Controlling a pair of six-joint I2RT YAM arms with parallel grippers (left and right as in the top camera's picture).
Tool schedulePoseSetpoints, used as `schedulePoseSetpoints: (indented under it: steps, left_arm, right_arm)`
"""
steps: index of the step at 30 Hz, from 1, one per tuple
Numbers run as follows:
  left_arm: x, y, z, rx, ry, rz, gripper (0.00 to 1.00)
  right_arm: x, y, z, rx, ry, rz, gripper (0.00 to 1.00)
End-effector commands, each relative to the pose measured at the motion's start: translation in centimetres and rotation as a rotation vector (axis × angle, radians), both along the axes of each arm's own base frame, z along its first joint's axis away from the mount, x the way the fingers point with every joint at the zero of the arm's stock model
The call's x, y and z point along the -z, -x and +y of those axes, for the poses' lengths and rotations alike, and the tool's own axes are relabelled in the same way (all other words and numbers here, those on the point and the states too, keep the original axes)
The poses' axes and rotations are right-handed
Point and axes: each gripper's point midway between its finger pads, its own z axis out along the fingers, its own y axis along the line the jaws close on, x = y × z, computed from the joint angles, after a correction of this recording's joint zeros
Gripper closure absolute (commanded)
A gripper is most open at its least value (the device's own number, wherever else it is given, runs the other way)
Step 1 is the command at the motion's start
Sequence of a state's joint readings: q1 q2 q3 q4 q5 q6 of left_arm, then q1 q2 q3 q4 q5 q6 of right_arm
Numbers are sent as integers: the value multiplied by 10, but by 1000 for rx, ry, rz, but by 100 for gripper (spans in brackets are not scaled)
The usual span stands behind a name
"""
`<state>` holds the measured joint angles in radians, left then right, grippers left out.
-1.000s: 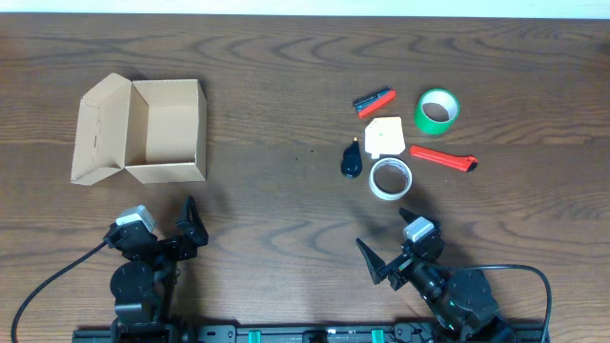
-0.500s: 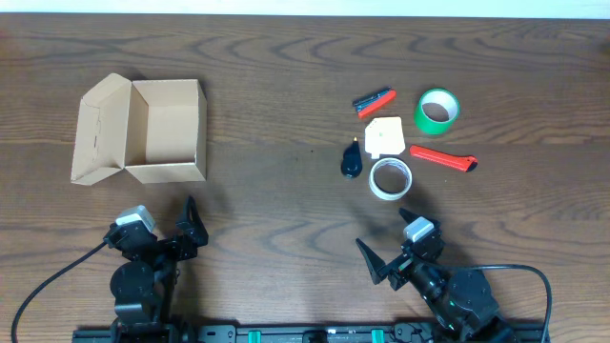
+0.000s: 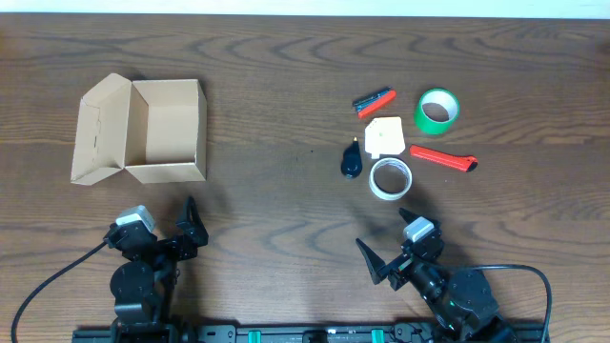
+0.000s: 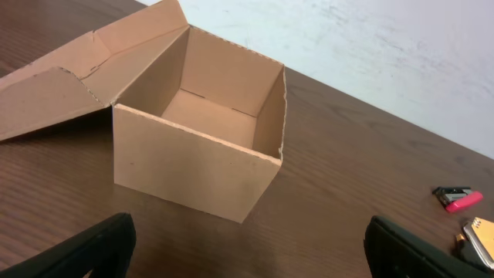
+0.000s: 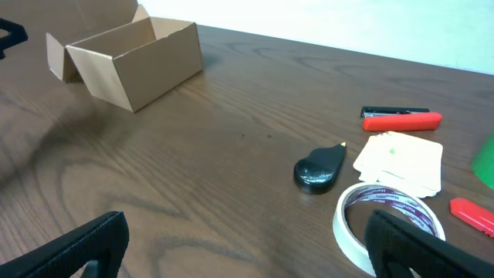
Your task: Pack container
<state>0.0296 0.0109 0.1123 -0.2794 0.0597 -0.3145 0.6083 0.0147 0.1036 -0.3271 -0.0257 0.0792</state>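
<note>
The container is a tan cardboard box at the left of the table, open, its lid flap folded out to the left; it looks empty in the left wrist view. It also shows far off in the right wrist view. My left gripper is open and empty, a short way in front of the box. My right gripper is open and empty, just in front of a white tape roll.
At the right lie a green tape roll, a pale notepad, a red-and-black stapler-like tool, a red cutter and a small black object. The white tape roll sits close to my right finger.
</note>
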Motion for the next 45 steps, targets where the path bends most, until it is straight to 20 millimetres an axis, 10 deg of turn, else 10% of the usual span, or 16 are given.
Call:
schedulePoseSetpoints:
  steps: [1,32,45]
  left_arm:
    - [12,0,2,-11,-1,23,5]
    - [-20,-1,-10,99,-100,121,5]
    - [-52,-88,-2,176,-263,441,5]
  right_arm:
    - [0,0,0,3,-6,-3,1]
    - [0,0,0,3,-6,-3,1]
    - [0,0,0,3,-6,-3,1]
